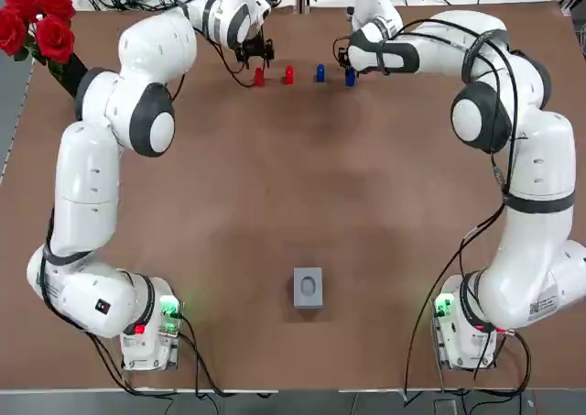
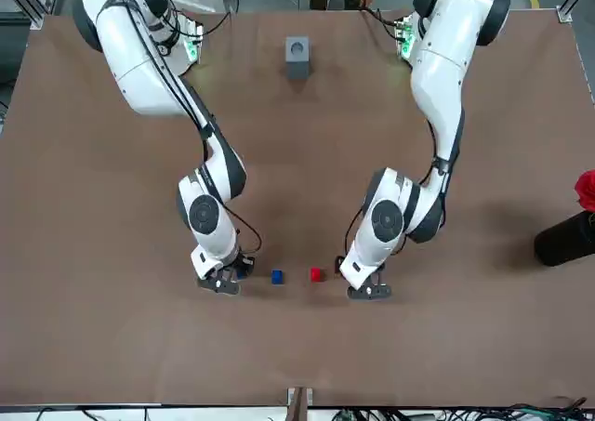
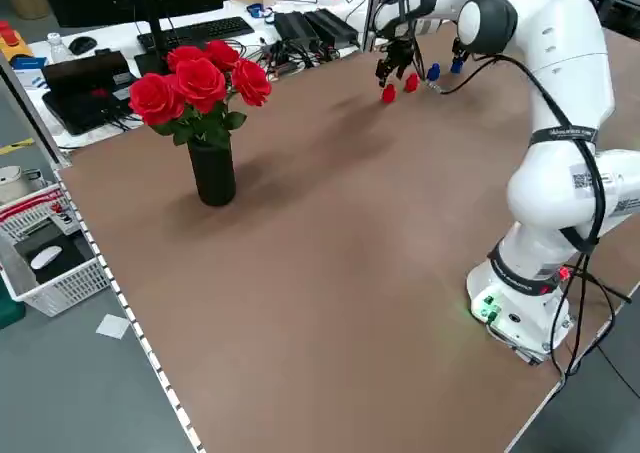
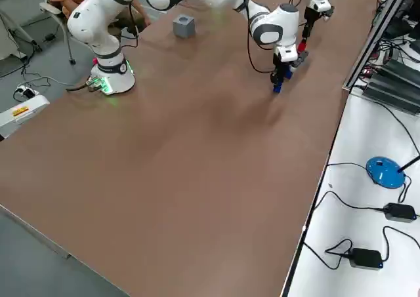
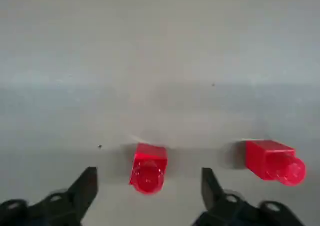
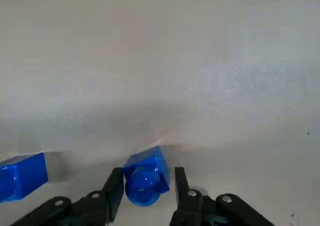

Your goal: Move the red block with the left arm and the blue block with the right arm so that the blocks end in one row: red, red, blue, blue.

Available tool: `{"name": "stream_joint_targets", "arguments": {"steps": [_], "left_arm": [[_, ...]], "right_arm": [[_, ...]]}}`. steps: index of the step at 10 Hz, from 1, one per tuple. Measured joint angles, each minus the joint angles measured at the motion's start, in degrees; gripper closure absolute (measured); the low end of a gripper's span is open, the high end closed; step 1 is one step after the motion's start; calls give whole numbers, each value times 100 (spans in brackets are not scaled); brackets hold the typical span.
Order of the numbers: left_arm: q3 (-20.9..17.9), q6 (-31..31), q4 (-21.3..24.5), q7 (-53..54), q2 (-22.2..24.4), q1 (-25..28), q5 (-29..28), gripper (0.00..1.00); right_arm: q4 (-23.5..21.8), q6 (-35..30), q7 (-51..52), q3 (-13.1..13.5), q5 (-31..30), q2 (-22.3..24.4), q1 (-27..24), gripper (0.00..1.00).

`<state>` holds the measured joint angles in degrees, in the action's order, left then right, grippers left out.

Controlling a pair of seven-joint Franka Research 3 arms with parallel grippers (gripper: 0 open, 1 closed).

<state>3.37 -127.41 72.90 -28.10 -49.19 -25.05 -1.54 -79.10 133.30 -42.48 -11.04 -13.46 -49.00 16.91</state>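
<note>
Near the far edge of the table [image 1: 302, 186] one row is formed: outer red block [image 1: 259, 76], inner red block [image 1: 288, 73], inner blue block [image 1: 320, 71], outer blue block [image 1: 350, 78]. The outer red block is straddled by the left gripper [image 1: 255, 62], spread wide and holding nothing; the outer blue block stands between the right gripper's parted fingers. Bare tabletop is left between the row and the grey cube [image 1: 309, 287].

Brown table [image 1: 302, 213], roses [image 3: 200, 81] in black vase [image 3: 213, 176], keyboard [image 3: 195, 31] on desk [image 3: 125, 35].
</note>
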Motion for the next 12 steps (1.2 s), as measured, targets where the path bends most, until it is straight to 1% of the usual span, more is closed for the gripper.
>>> {"name": "stream_joint_targets", "arguments": {"steps": [1, 2, 3, 4, 5, 6, 7, 8, 9, 10, 11, 12], "left_arm": [[-4, 437, 43, 62, 267, 25, 0, 0], [-6, 819, 133, 260, 638, 125, 0, 0], [7, 991, 348, 505, 1101, 313, 0, 0], [64, 1063, 694, 803, 1644, 590, 0, 0], [186, 1100, 1056, 1128, 2151, 909, 1, 0], [317, 1193, 1404, 1439, 2656, 1219, 2, 0], [367, 1442, 1656, 1626, 3137, 1443, 3, 0], [382, 1840, 1755, 1706, 3590, 1635, 3, 0], [384, 2246, 1784, 1765, 4023, 1819, 3, 0], [384, 2629, 1802, 1814, 4428, 1973, 3, 0], [379, 2980, 1821, 1827, 4765, 2068, 3, 0], [354, 3364, 1858, 1800, 5012, 2146, 5, 0]], "right_arm": [[4, 0, 0, 0, -5, -7, 0, 47], [12, -16, 0, 0, -6, -9, 0, 45], [37, -83, -1, 0, -7, -10, 0, 44], [100, -183, -2, 2, -7, -10, -2, 38], [179, -243, -1, 4, -7, -4, -8, 26], [273, -328, -1, 4, -7, 36, -29, 11], [358, -512, -1, -3, -7, 146, -64, 0], [416, -803, -1, -10, -2, 380, -105, 0], [426, -1156, 38, -20, 85, 724, -192, 0], [383, -1513, 269, -22, 342, 1157, -327, 0], [239, -1912, 644, 39, 667, 1688, -493, 0], [64, -2435, 985, 214, 883, 2268, -647, 0]]}}
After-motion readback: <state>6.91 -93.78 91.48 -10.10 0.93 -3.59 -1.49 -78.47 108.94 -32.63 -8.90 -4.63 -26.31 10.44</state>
